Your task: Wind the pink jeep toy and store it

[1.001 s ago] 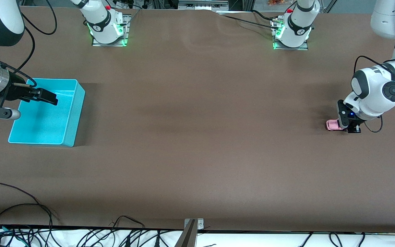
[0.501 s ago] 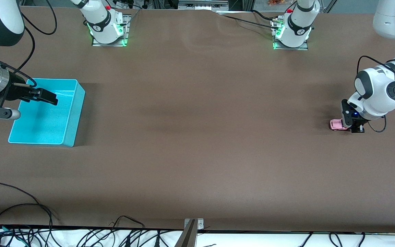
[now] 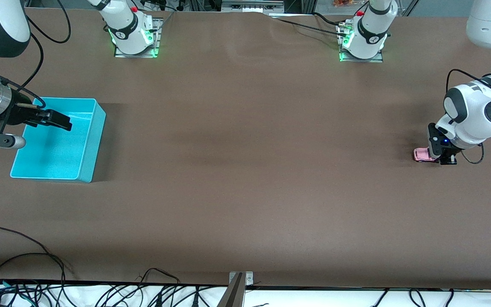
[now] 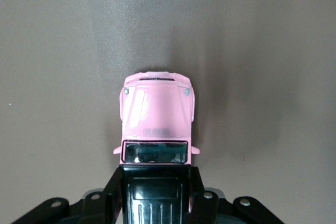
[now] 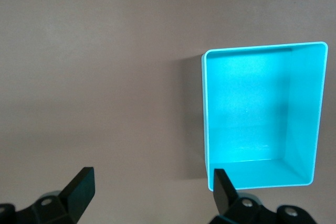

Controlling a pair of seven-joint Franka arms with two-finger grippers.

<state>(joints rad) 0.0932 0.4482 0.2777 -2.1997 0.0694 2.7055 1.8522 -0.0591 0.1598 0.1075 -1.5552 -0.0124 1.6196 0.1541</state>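
Winding step, judged from present positions. Left gripper [image 3: 440, 158] down at table level at the left arm's end of the table, clamped on the rear of the pink jeep toy [image 3: 421, 154]; in the left wrist view, black fingers [image 4: 116, 192] pressed against both flanks of the dark roof section, pink bonnet [image 4: 157, 109] projecting forward and unobstructed. Wheels apparently on the brown table [image 3: 245, 179], though contact not directly visible. Toy well apart from the turquoise bin [image 3: 87, 170], which sits at the right arm's end of the table.

Right gripper [image 3: 53, 120] waiting in the air over the bin, jaws spread wide and empty; in the right wrist view, the two fingertips [image 5: 83, 184] far apart, bin interior [image 5: 252, 108] bare.

Stage: early; toy gripped but not yet stored, winding likely in progress or about to begin.

Next move, as a judgement: toy kept pressed down so that the wheels bite, drawn backward along the table to load the spring, then either lifted with the clamp kept firm or released toward the bin. Care needed for a straight pull, since the narrow hold on the rear could let the small body twist or slip free.
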